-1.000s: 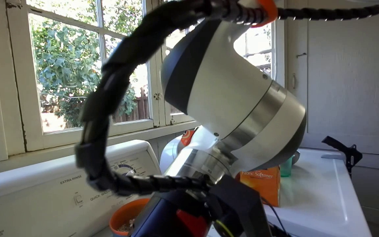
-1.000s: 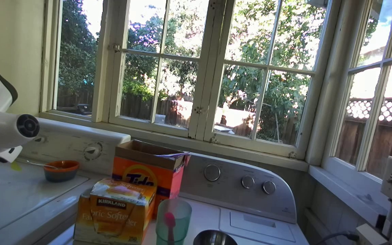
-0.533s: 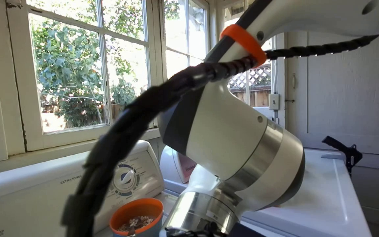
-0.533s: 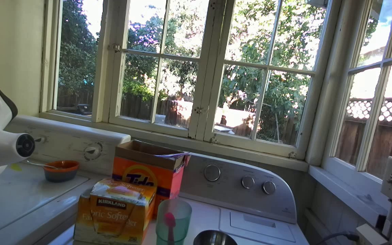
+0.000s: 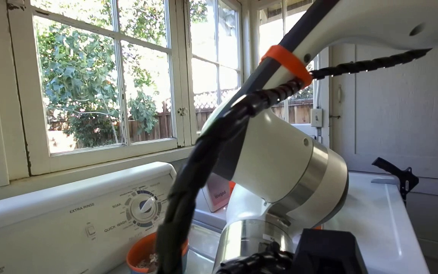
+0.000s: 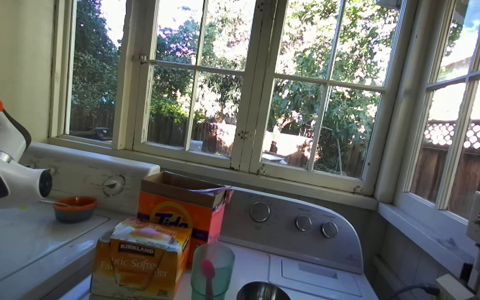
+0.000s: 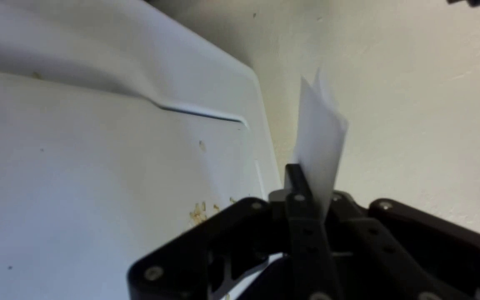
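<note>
In the wrist view my gripper (image 7: 313, 189) is shut on a folded white sheet (image 7: 320, 139), thin like paper or cloth. The sheet sticks up past the fingertips, its free corners pointing away from the hand. Behind it lie the white appliance top (image 7: 98, 166) and a pale wall (image 7: 411, 104). Light brown crumbs (image 7: 198, 214) are scattered on that top, left of the fingers. Both exterior views show the arm (image 5: 280, 163) bent down over the washer, but the fingertips and sheet are out of sight there.
An orange-rimmed bowl (image 6: 75, 210) with a spoon stands near the washer's control panel (image 5: 89, 213); flakes lie inside it. On the neighbouring machine are a Tide box (image 6: 186, 212), a fabric softener box (image 6: 140, 258), a green cup (image 6: 213, 275) and a metal bowl (image 6: 263, 290).
The arm has come down over the washer, its orange band dropping in both exterior views. The black cable has swung lower and partly covers the orange-rimmed bowl.
</note>
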